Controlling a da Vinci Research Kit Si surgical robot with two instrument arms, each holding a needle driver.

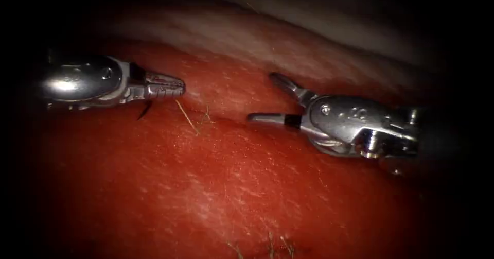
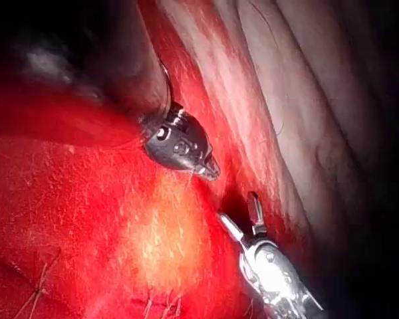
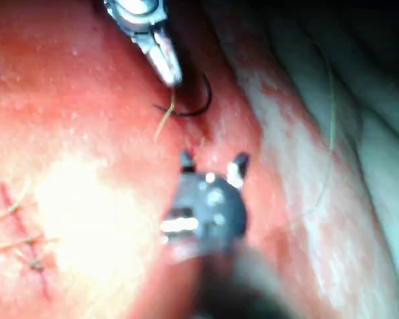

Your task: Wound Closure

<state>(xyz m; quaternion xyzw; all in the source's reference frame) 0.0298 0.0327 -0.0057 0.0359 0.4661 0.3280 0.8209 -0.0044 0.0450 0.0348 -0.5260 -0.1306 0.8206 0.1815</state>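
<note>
My left tool (image 1: 172,86) comes in from the left with its jaws shut on a tan thread; the dark curved needle (image 1: 144,110) hangs free, and a short piece of it shows below the jaws. In the right wrist view the needle's arc (image 3: 201,105) hangs just beyond the left tool's tip (image 3: 165,63), over the tissue and apparently not in it. The tan thread (image 1: 186,116) hangs from the left tool's tip beside the cut (image 1: 226,119). On the cut's right my right tool (image 1: 263,97) has its jaws spread wide and holds nothing. The left wrist view has both tools, left (image 2: 209,169) and right (image 2: 243,214).
The red, wet tissue (image 1: 216,187) lies under both tools, with a pale fatty band (image 1: 309,37) behind. Finished stitches with short thread ends sit at the near edge (image 1: 270,244) and beside a pale patch in the right wrist view (image 3: 26,246).
</note>
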